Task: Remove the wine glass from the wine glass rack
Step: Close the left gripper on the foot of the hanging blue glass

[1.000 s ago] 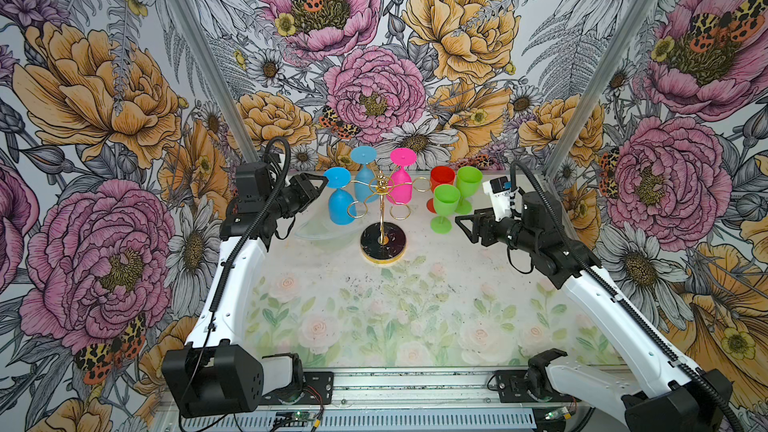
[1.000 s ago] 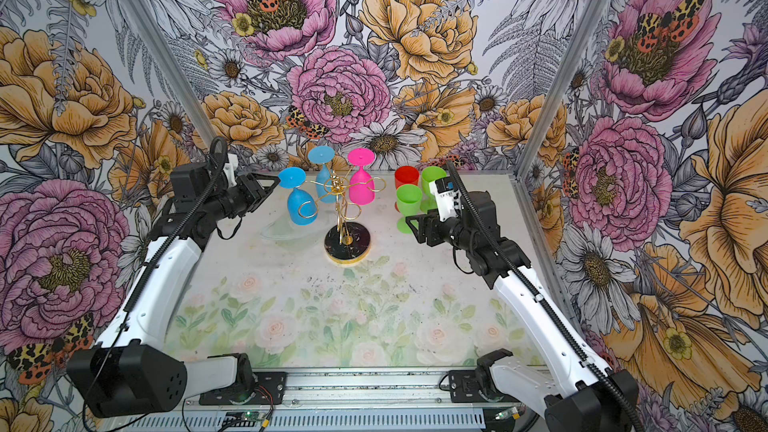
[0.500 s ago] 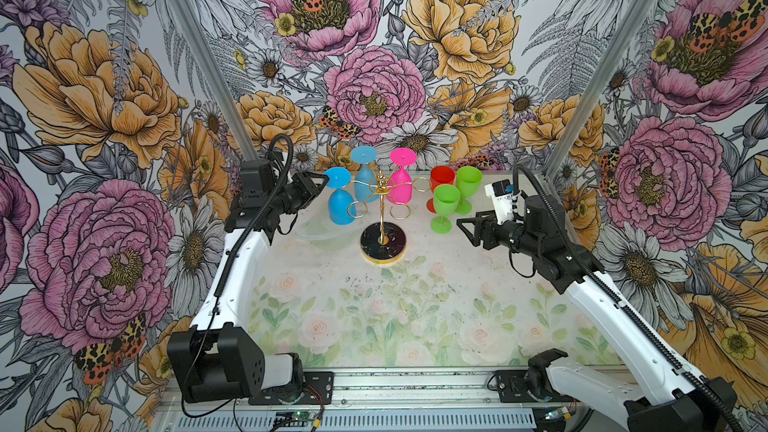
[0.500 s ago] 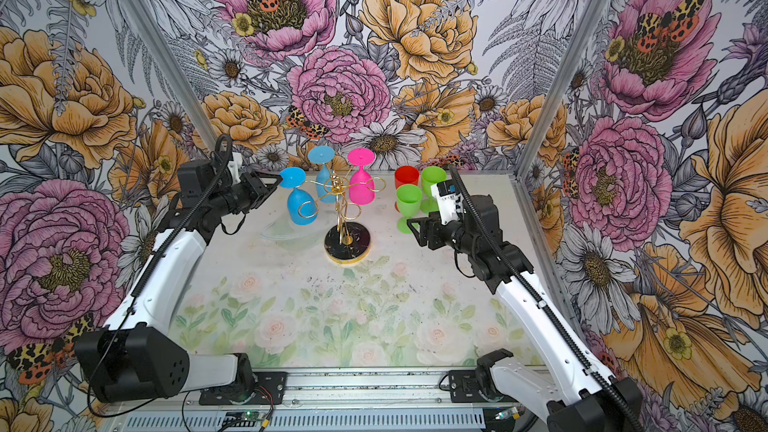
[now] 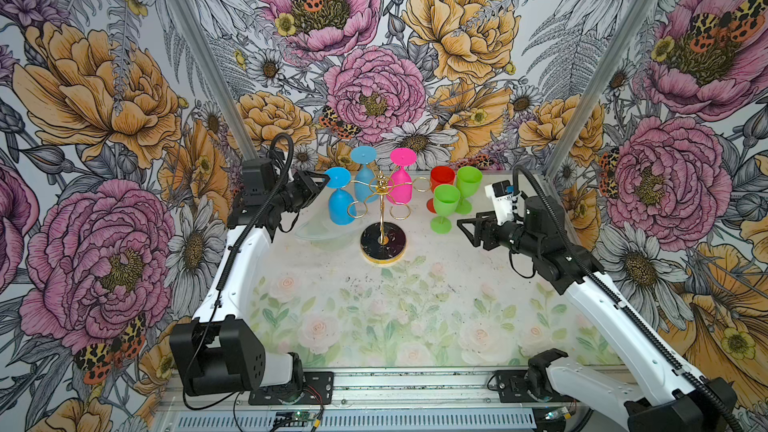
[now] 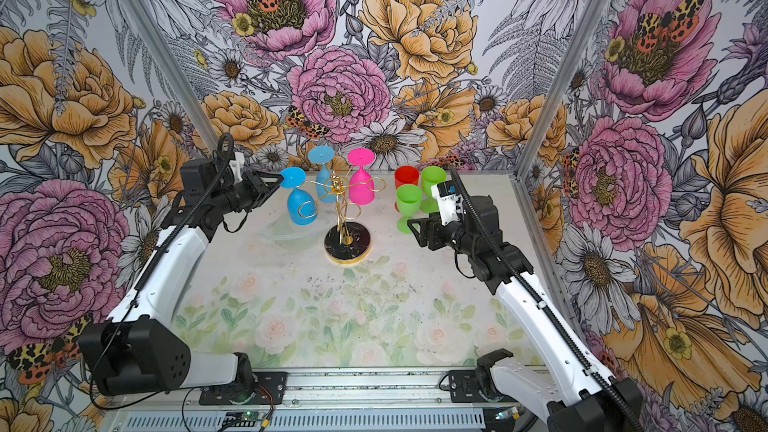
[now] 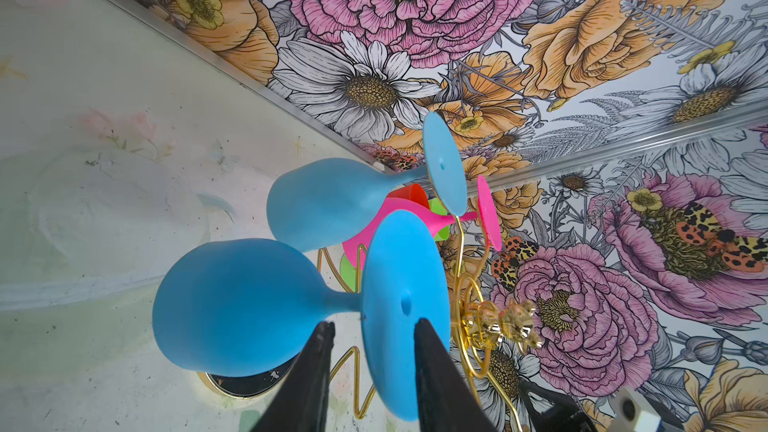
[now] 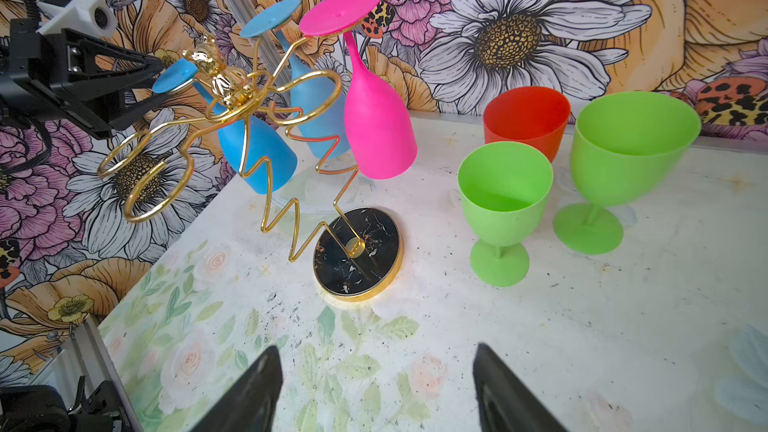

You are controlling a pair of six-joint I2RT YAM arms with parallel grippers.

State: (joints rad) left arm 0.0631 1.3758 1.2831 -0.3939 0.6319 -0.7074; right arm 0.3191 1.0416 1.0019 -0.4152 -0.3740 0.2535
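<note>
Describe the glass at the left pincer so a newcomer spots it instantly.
On the gold wine glass rack near the table's back, three glasses hang upside down. The deep blue glass hangs on the side toward the left pincer, which straddles its foot. Its neighbours are a paler blue glass and a pink glass, both farther back.
</note>
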